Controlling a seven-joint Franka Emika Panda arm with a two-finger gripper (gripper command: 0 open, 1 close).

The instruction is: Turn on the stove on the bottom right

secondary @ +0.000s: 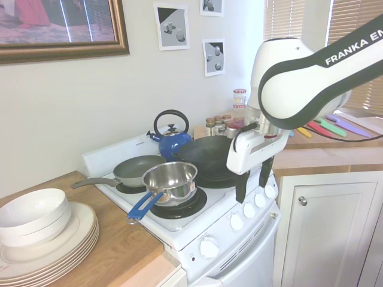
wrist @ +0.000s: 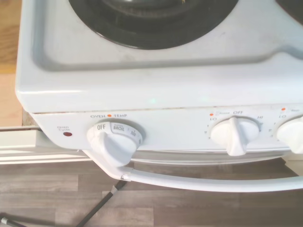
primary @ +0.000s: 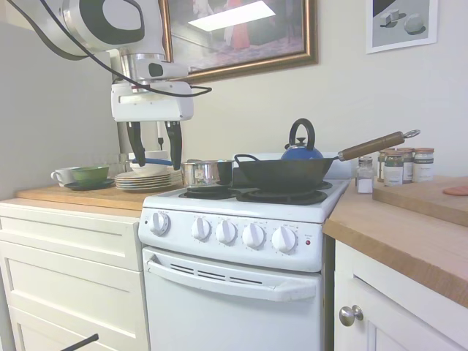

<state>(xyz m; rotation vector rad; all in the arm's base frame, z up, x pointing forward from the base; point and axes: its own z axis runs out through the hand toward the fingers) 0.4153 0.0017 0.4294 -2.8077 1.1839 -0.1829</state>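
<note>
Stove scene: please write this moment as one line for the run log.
gripper: open, above white stove's left front | five round white knobs: untouched | oven knob: OFF | steel saucepan, black wok: on burners

The gripper (primary: 155,153), fingers (primary: 137,144) apart, hangs above the stove (primary: 234,241)'s left front corner.

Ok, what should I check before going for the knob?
1. Jaws of the gripper open: ok.
2. Gripper clear of the stove: ok, it hovers above the front edge.
3. Oven knob at OFF: ok.
4. Neighbouring burner knob at OFF: ok.
5. Which knob serves the bottom right burner: cannot tell.
6. Wok handle clear of the knobs: ok.
</note>
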